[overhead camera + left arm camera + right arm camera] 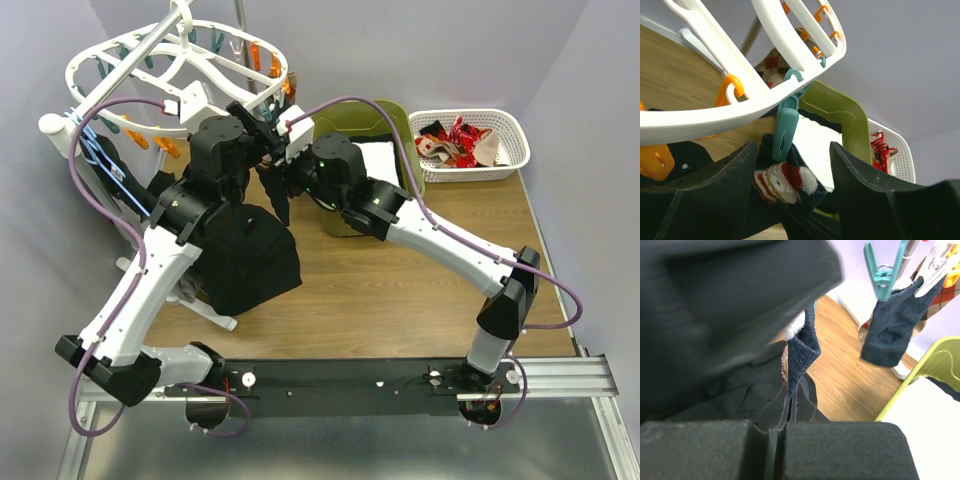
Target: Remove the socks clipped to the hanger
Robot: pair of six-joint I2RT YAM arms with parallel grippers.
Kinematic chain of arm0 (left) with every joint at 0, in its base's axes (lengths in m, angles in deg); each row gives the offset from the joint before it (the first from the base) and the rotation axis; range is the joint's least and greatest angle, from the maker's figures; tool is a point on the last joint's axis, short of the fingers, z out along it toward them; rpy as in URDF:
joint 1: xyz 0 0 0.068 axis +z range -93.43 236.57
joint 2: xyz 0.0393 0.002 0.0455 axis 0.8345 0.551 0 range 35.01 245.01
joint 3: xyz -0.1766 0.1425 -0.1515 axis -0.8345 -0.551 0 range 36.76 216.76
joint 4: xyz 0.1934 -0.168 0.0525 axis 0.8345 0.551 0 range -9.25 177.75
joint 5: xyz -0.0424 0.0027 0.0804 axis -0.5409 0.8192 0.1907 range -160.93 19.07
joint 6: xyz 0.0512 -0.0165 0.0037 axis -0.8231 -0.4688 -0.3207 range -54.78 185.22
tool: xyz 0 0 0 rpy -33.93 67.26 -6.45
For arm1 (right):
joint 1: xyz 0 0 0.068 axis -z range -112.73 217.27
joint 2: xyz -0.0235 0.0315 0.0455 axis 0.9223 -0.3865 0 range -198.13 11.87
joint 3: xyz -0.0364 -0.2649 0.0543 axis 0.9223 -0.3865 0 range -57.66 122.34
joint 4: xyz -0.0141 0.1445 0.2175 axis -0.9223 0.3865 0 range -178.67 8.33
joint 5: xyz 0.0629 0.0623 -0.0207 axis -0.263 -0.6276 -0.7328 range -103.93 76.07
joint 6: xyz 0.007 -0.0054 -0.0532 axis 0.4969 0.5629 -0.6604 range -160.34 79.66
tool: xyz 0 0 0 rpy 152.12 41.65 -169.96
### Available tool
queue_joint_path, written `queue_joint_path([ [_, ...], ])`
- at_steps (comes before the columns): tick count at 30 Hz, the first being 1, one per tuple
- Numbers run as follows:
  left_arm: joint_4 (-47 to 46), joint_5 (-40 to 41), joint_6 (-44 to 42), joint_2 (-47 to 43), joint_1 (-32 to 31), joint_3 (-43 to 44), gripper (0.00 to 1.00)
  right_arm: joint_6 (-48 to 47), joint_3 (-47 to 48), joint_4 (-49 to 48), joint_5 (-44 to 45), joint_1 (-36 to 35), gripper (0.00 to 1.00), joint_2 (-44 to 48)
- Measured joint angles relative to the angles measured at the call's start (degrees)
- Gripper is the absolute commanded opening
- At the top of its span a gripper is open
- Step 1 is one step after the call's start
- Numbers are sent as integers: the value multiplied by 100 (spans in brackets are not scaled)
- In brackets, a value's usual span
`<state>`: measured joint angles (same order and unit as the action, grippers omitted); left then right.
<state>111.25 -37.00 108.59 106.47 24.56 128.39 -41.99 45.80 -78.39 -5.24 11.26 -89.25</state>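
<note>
The white oval hanger point(88, 80) point(715, 112) hangs at the back left with teal and orange clips. In the left wrist view a teal clip point(785, 132) pinches the top of a navy sock with a Santa figure point(787, 182). My left gripper point(792, 147) point(258, 120) is open, one finger on each side of that clip and sock, touching neither. Below, my right gripper point(790, 407) point(275, 190) is shut on the same sock's point(801, 347) lower edge. A second navy sock point(890, 335) hangs from another teal clip point(883, 270).
A white mesh basket point(505, 170) at the back right holds several loose socks point(460, 140). A green bin point(395, 115) with a white cloth point(385, 160) stands behind my right arm. A large black garment point(250, 260) hangs below the hanger, in front of its stand.
</note>
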Motion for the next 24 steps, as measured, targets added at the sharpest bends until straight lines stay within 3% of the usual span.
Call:
queue_joint_path([
  [14,-127,372,24,343,2,90,74,-101,-304,-92,101,-42,1,149],
  [19,-476,-50,-15,-48,157,-503,76,-63,-243,48,-210,-42,1,293],
  [24,-1029,-1069,225,-850,868,-1270,76,155,166,444,-1054,68,1,289],
])
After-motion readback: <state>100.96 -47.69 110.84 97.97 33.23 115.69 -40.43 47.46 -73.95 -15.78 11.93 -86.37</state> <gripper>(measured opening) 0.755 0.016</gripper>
